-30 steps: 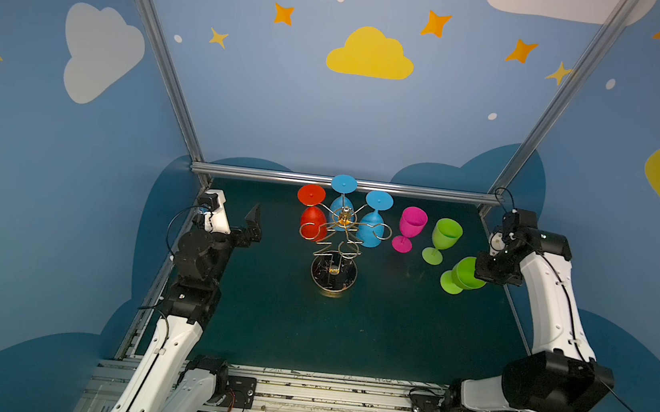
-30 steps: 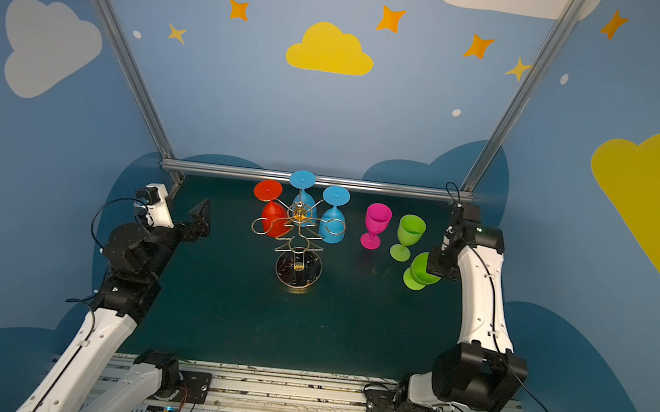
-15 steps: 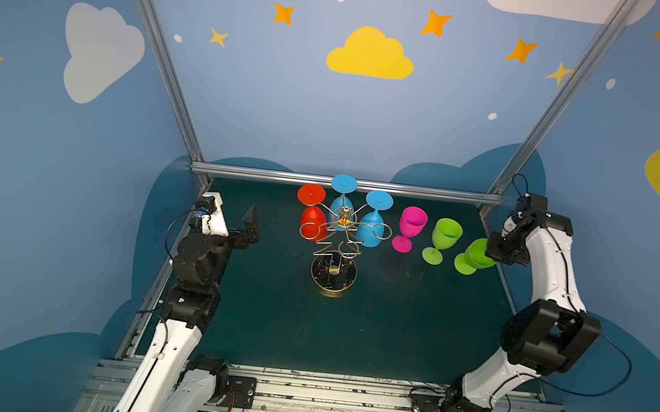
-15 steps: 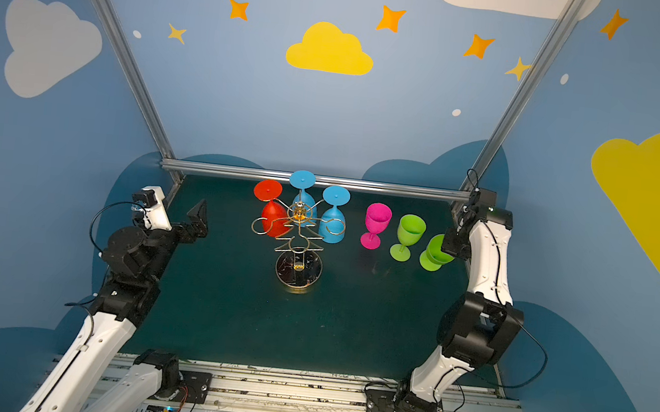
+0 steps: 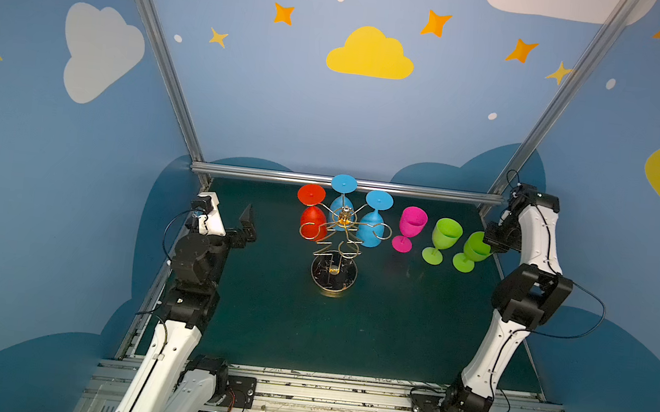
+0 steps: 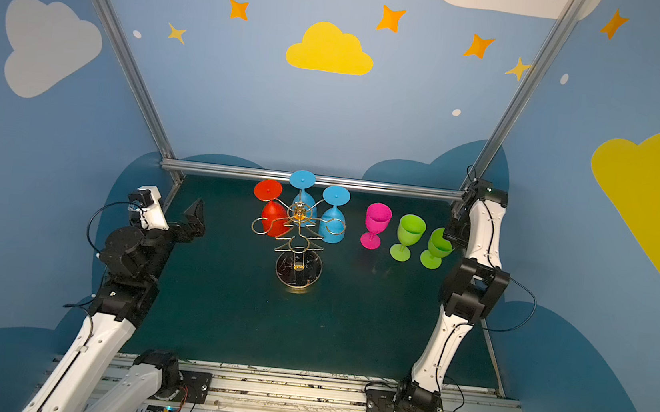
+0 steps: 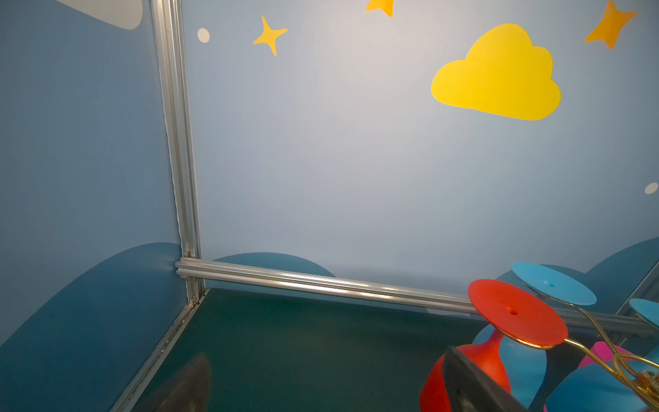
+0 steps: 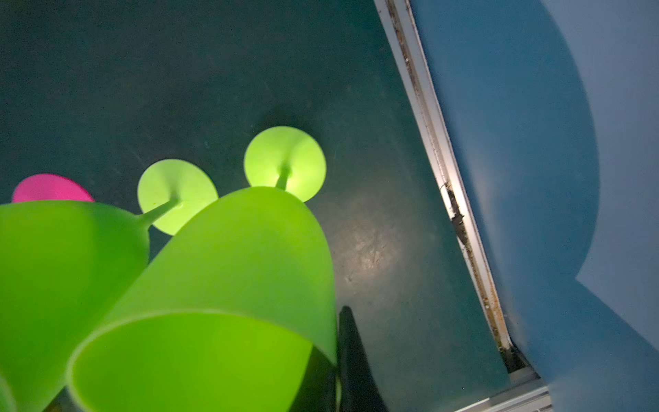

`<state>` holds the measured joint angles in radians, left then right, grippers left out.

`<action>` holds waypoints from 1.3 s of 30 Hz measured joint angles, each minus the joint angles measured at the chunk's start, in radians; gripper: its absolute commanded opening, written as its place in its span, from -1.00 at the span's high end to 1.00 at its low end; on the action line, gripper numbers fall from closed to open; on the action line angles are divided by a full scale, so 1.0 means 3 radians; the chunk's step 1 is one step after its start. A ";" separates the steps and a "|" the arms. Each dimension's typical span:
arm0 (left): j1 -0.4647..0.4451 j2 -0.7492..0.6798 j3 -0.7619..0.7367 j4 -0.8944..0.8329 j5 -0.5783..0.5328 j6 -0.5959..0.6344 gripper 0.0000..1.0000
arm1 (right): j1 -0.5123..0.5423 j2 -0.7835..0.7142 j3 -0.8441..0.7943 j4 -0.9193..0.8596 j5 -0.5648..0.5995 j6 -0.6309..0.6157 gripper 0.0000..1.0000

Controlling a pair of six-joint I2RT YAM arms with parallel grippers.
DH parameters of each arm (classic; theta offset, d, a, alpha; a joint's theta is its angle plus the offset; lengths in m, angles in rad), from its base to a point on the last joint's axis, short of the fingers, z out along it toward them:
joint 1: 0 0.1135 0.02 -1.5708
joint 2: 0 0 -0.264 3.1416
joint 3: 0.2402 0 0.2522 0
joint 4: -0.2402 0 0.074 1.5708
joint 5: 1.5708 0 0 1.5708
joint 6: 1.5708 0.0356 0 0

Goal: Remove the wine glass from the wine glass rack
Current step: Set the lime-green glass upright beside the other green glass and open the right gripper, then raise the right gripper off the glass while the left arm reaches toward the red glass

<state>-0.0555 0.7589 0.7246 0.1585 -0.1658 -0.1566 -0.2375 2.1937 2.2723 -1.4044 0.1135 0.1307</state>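
Observation:
The gold wire wine glass rack (image 5: 332,275) (image 6: 297,269) stands mid-table. A red wine glass (image 5: 312,218) (image 6: 273,218) (image 7: 513,314) and two blue ones (image 5: 372,229) (image 5: 344,184) hang on it upside down. My right gripper (image 5: 492,244) (image 6: 452,239) (image 8: 337,356) is shut on the rim of a green wine glass (image 5: 475,248) (image 6: 438,245) (image 8: 231,267), one finger inside the bowl and one outside. The glass is nearly upright, its foot (image 8: 285,162) at the mat. My left gripper (image 5: 247,223) (image 6: 195,220) (image 7: 328,381) is open and empty, left of the rack.
A pink glass (image 5: 412,224) (image 6: 377,220) and another green glass (image 5: 444,238) (image 6: 409,234) stand upright in a row right of the rack. The metal frame rail (image 5: 347,183) runs along the back; blue walls close both sides.
My right arm has carried the green glass back and turned it from tilted to nearly upright, beside the other green glass. The left arm has barely moved.

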 measured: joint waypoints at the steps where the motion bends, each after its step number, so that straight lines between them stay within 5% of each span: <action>1: 0.0006 0.0000 0.0000 0.0000 0.0000 0.0000 -0.99 | 0.0004 0.0003 0.0000 -0.0010 -0.0008 0.0015 0.96; 12: 0.0055 0.0000 0.0000 0.0000 0.0000 -0.0001 -0.99 | 0.0015 0.0027 0.0209 -0.0103 -0.0211 0.0066 0.28; 25: 0.0076 0.0000 0.0000 0.0000 0.0000 -0.0004 -0.99 | -0.0064 -0.0136 0.0254 -0.0104 -0.0354 0.0080 0.17; 34: 0.0107 0.0047 -0.0001 0.0005 0.0017 -0.0103 -0.99 | -0.0045 -0.1422 -0.0590 0.0263 -0.0823 0.0128 0.18; 39: 0.0159 0.0108 -0.0019 0.0025 0.0062 -0.0230 -0.98 | 0.0121 -0.2739 -0.2035 0.1148 -0.1181 0.0122 -0.01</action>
<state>-0.0078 0.7914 0.7189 0.1661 -0.1471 -0.2256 -0.2012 1.3720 1.6619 -1.0599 -0.2409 0.1673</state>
